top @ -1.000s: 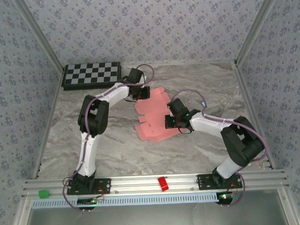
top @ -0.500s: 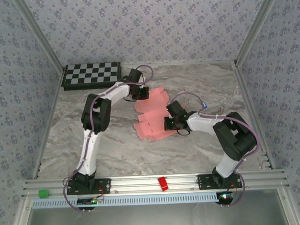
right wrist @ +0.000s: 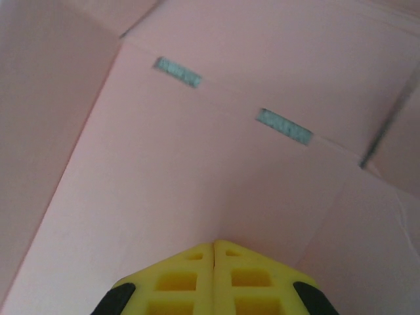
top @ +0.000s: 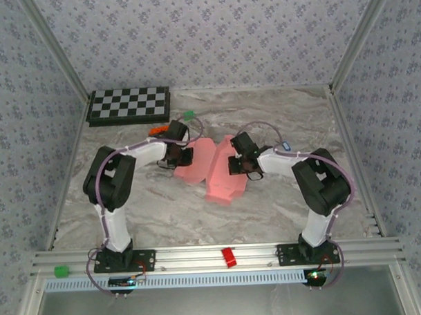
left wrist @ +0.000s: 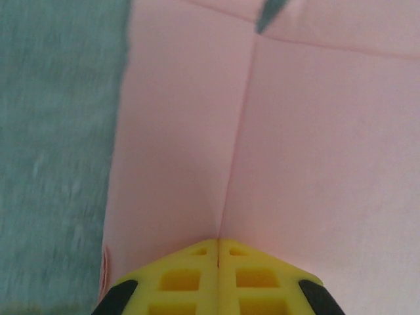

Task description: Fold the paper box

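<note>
The pink paper box (top: 219,181) lies partly folded in the middle of the table, one panel raised between the two arms. My left gripper (top: 186,157) is at its left edge, its yellow fingers shut, their tips (left wrist: 218,241) pressed against the pink card (left wrist: 197,131) along a crease. From the right, my right gripper (top: 233,165) meets the box. It is shut too, its tips (right wrist: 213,243) touching a pink panel (right wrist: 197,170) below two narrow slots (right wrist: 284,126). The right gripper most likely has the thin card between its fingers.
A checkerboard (top: 129,105) lies at the back left. A small green piece (top: 189,115) and an orange piece (top: 155,130) sit behind the left arm. A red block (top: 229,257) and a green block (top: 60,271) rest on the front rail.
The left arm swung nearer and leftward, uncovering the green and orange pieces. The box shifted and one panel now stands higher. The right gripper moved slightly farther back.
</note>
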Tool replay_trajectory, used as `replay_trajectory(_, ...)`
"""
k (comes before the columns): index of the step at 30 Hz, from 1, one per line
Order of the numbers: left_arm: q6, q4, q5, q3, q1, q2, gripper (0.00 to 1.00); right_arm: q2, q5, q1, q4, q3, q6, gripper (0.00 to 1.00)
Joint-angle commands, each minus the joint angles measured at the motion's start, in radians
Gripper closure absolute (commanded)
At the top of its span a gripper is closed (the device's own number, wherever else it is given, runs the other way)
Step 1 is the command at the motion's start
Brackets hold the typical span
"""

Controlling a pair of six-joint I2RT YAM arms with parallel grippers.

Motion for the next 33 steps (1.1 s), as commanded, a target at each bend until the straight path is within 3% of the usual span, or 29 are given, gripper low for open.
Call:
replay_trajectory(1,-0.050,-0.083,-0.080,-0.108,-0.049,-0.043,1.00,0.064,0.045,-0.005,-0.120,0.045,-0.065,1.00)
replay_trajectory(11,-0.252,-0.178,-0.192,-0.291,-0.198,-0.178,1.00,0.190,0.047,-0.028,-0.202,0.239,-0.141,1.00)
replay_trajectory(18,-0.378,-0.132,-0.149,-0.384,-0.268,-0.286,1.00,0.279,-0.003,-0.023,-0.195,0.357,-0.184,1.00)
replay_trajectory(26,-0.396,-0.029,-0.058,-0.403,-0.274,-0.331,1.00,0.346,-0.089,0.001,-0.225,0.492,-0.230,1.00)
replay_trajectory(33,-0.305,-0.064,-0.068,-0.330,-0.229,-0.381,0.98,0.258,-0.087,0.001,-0.251,0.514,-0.209,0.98)
